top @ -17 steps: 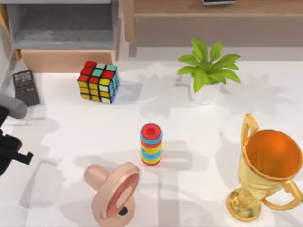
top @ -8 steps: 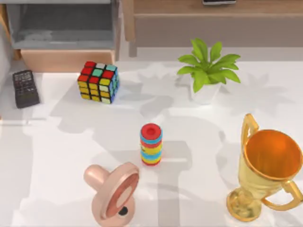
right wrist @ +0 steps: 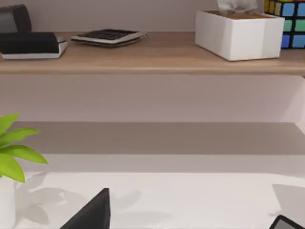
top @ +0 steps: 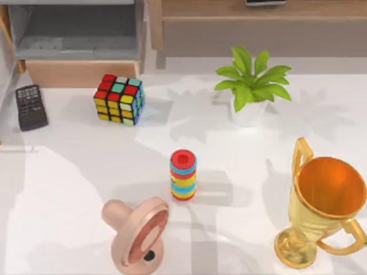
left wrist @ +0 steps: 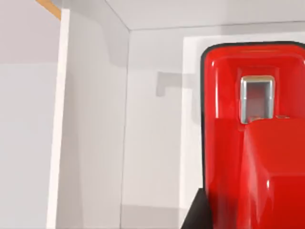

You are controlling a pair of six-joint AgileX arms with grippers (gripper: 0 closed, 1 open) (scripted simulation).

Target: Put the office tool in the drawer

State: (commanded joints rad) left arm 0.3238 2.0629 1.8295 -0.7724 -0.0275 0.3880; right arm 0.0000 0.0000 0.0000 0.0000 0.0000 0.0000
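Note:
The office tool (left wrist: 252, 143), a bright red stapler, sits very close in the left wrist view. My left gripper (left wrist: 238, 217) is shut on it, and one dark finger (left wrist: 194, 215) shows against its side. Pale walls and a tan edge lie behind the stapler. The drawer (top: 80, 73) stands open at the table's back left, with a grey inside and a tan front panel. My right gripper (right wrist: 188, 220) is open, its two dark fingertips wide apart over the white table, facing a wooden shelf.
On the table are a colour cube (top: 119, 98), a dark keypad calculator (top: 30, 106), a potted plant (top: 250, 86), a striped ring stack (top: 183, 175), a gold trophy (top: 324, 203) and a pink round object (top: 137, 232). A shelf (right wrist: 152, 64) carries a tissue box (right wrist: 238, 33).
My left arm, at the top view's left edge a second ago, has moved out of that view. The shadows on the table have shifted. The table objects have not moved.

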